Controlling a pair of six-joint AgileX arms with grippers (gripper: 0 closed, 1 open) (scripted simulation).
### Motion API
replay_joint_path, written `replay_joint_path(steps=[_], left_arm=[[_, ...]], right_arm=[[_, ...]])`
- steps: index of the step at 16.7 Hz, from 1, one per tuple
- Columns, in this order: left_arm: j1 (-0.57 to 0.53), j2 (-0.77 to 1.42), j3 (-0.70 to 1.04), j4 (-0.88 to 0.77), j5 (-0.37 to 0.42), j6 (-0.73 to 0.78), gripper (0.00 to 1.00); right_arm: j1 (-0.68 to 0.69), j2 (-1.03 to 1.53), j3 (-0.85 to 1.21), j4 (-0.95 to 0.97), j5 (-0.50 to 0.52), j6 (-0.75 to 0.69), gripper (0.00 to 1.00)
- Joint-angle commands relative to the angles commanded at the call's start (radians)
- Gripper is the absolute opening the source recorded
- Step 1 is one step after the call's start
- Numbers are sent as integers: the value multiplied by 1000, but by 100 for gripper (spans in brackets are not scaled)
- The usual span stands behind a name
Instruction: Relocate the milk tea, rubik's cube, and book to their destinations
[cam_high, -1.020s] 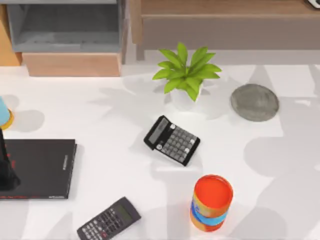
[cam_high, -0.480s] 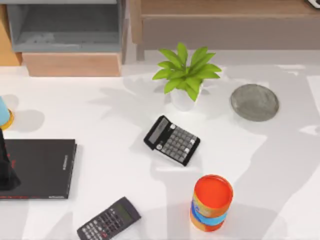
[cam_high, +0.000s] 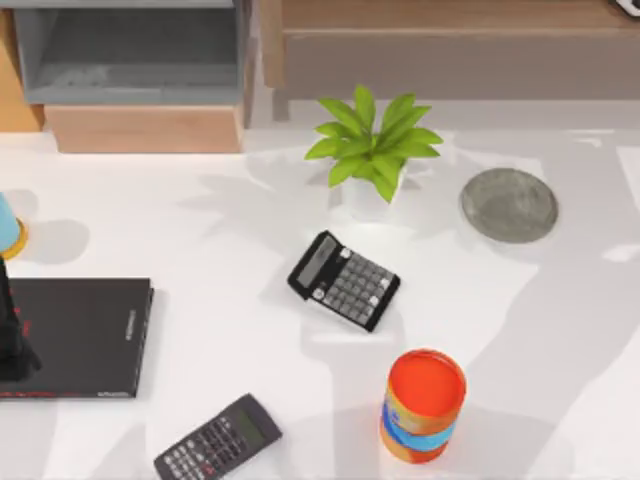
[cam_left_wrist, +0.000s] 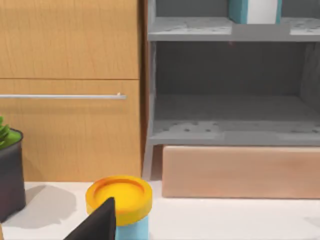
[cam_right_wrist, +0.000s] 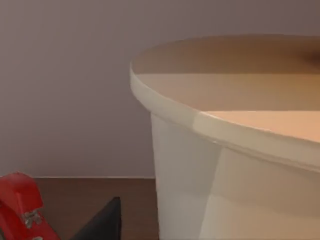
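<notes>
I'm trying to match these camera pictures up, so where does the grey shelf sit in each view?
Top view: the shelf is in the upper left corner, behind the table.
Left wrist view: the shelf is in the background, next to a wood cabinet.
Right wrist view: it faces a white cup instead.
Shared landmark: the pale wood block directly under the shelf.

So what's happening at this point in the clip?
Nothing is being carried in the top view. The left arm stands at the table's left edge over the thin flat black book with red lettering. The round grey stone-like coaster disc at the right lies bare. In the left wrist view, a thick teal-blue hardcover book stands on the grey shelf. Two calculators, a potted plant and an orange-red can sit untouched.
</notes>
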Motion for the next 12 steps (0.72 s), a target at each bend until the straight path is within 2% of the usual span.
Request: replay_joint_path(steps=[11, 12], left_arm=[[0, 0, 0, 0, 0, 0, 100], [0, 0, 0, 0, 0, 0, 100]], right_arm=[[0, 0, 0, 0, 0, 0, 2], [0, 0, 0, 0, 0, 0, 0]])
